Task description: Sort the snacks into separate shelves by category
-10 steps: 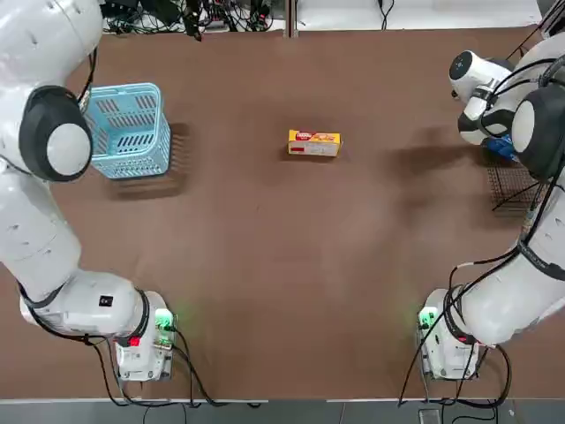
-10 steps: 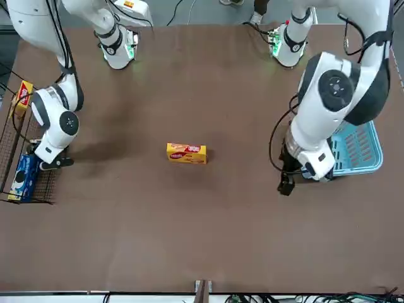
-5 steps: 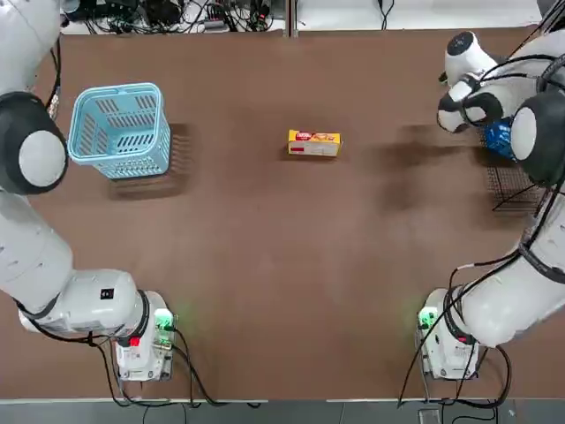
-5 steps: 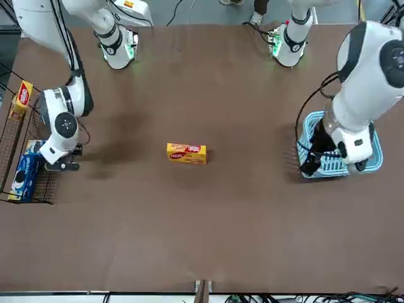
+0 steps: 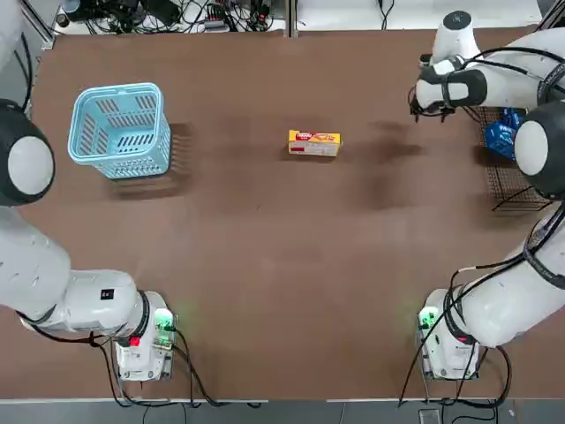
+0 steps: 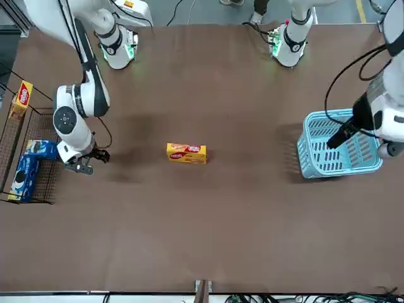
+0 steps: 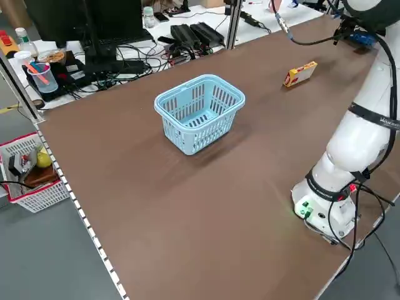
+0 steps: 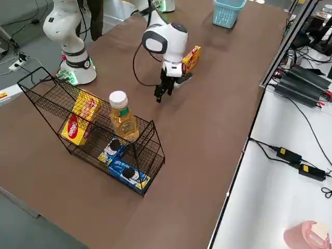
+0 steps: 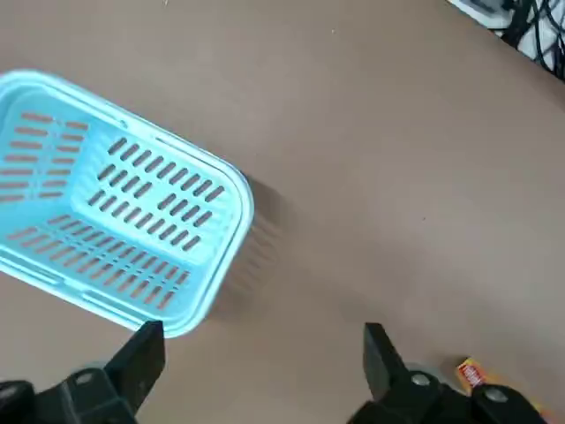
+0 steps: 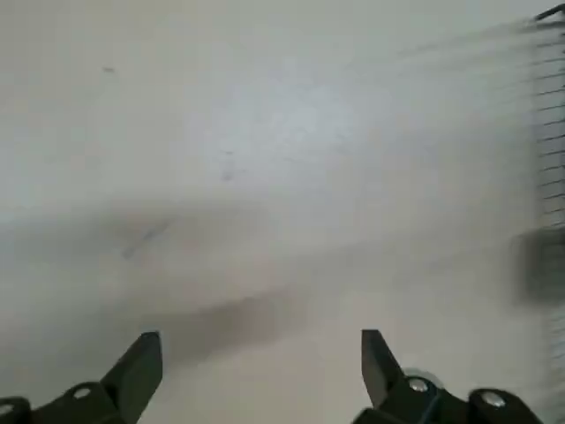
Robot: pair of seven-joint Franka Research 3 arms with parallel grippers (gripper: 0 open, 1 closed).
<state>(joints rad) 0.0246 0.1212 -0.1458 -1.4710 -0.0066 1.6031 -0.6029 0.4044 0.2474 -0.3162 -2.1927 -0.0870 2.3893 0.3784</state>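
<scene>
One yellow-orange box [image 5: 313, 142] with a red label lies flat mid-table, also in the front view [image 6: 186, 153]. My right gripper [image 5: 428, 103] hangs open and empty between that box and the black wire shelves [image 6: 14, 129], low over the table [image 6: 88, 163]. In the shelves, blue cookie packets [image 6: 24, 173] lie on the lower tier and yellow boxes [image 8: 78, 122] stand on another. My left gripper [image 9: 262, 336] is open and empty, high above the table beside the basket.
A light blue slotted basket [image 5: 124, 128] stands at the table's far left, empty. A bottle [image 8: 122, 116] of yellow liquid stands on the wire rack. Cables and power bricks lie beyond the table's far edge.
My right gripper has drawn away from the shelves toward the table's middle. My left arm has swung further left, past the basket. The yellow box has stayed put.
</scene>
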